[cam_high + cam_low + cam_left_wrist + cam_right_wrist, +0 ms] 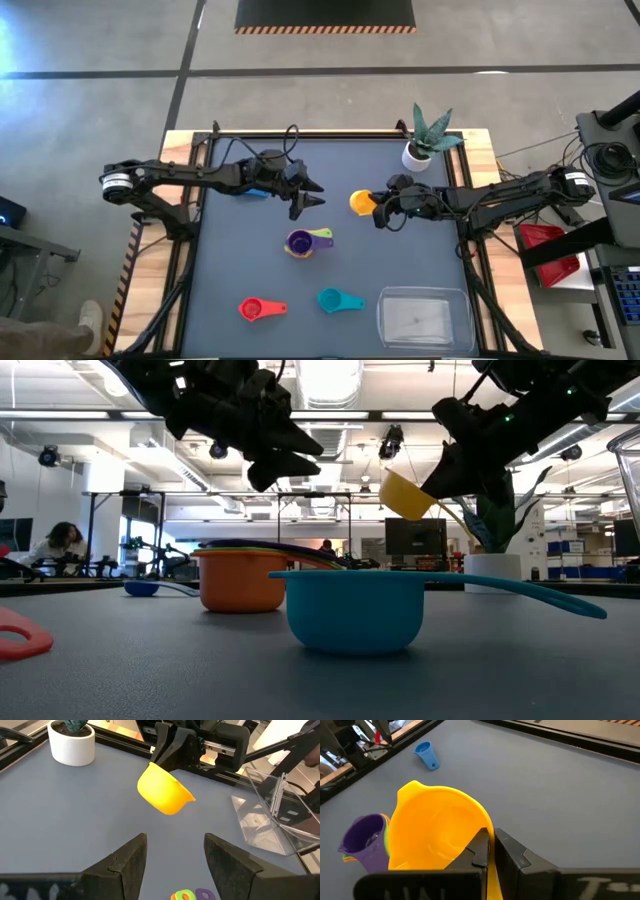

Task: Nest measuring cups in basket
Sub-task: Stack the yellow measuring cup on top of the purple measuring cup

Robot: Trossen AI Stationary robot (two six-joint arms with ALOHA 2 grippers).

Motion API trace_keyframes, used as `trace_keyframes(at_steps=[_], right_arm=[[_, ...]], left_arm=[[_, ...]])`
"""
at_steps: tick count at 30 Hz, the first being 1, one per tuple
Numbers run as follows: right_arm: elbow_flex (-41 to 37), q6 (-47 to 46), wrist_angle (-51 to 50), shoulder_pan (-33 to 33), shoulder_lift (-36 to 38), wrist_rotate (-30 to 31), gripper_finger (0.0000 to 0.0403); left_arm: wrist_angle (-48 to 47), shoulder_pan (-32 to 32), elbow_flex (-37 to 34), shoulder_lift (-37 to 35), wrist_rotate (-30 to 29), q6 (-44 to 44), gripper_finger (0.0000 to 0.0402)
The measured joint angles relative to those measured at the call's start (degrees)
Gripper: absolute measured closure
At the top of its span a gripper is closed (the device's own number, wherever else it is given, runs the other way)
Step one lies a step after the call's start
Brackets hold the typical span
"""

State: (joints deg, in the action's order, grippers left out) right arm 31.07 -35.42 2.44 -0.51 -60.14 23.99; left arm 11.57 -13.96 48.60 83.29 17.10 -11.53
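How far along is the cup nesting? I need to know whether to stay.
Partly done: a stack with the purple cup on top, green and orange beneath, sits mid-table. In hand: the right pincer is shut on the yellow cup, held in the air. Left: the red cup, teal cup and blue cup lie loose, and the basket holds nothing. The left pincer hovers open.

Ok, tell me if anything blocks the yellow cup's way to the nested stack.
Nothing visible does. The right hand holds the yellow cup in the air, and bare mat lies between it and the purple-topped stack. The open left hand hovers near, off to the side.
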Motion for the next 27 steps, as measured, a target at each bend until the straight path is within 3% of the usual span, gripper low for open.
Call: trace_keyframes(at_steps=[20,27], right_arm=[[0.41,-0.08,-0.02,0.04,-0.01,0.03,0.0394],[2.01,1.62,0.01,0.04,-0.02,3.12,0.0394]], left_arm=[[-0.54,-0.09,0.09,0.02,-0.09,-0.18,0.0221],[-0.44,-0.11,0.13,0.02,-2.59,-0.37,0.0221]])
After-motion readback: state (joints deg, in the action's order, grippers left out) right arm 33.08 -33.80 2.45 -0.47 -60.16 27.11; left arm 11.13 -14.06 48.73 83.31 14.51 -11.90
